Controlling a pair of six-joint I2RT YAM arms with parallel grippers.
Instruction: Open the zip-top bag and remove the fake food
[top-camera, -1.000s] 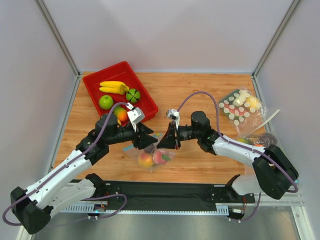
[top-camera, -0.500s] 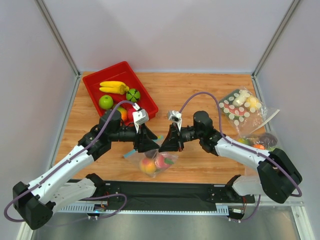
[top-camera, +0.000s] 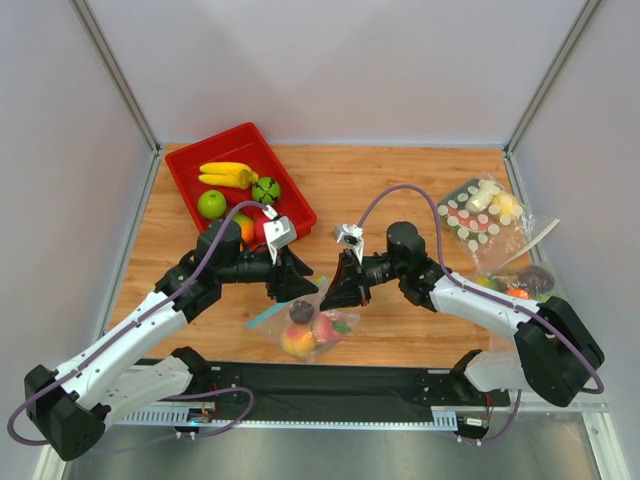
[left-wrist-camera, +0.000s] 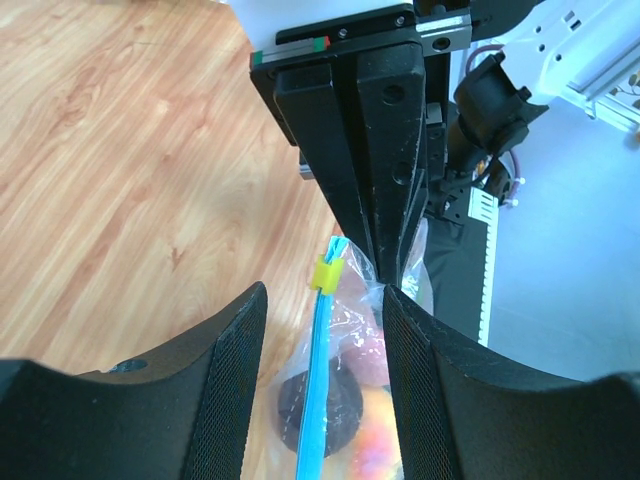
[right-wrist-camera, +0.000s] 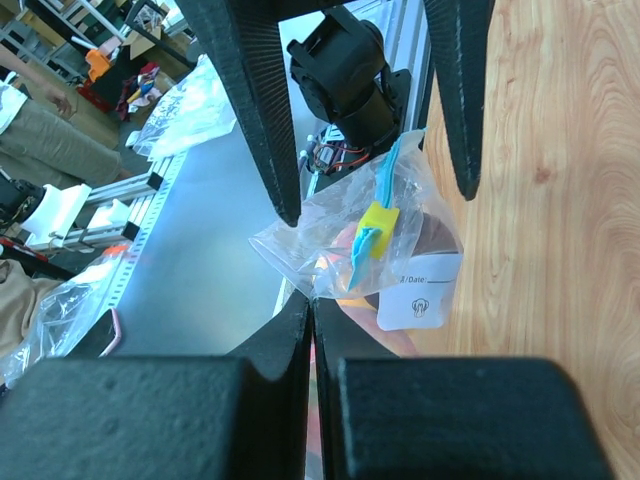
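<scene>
near table (top-camera: 400, 335) edge: zip-top bag (top-camera: 310, 322), fake food (top-camera: 298, 340) inside | just behind: right end effector (right-wrist-camera: 311, 310) clenched on bag's clear top by yellow slider (right-wrist-camera: 378, 218) | left end effector (left-wrist-camera: 322, 300) released, straddling blue zip strip (left-wrist-camera: 318, 400) | far left: red tray (top-camera: 228, 148)

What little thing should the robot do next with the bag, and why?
Probably close the left gripper on the zip-top bag. Its fingers stand open on either side of the blue zip strip, while the right gripper is shut on the clear film near the top. With both sides pinched, the arms might pull the mouth apart.
</scene>
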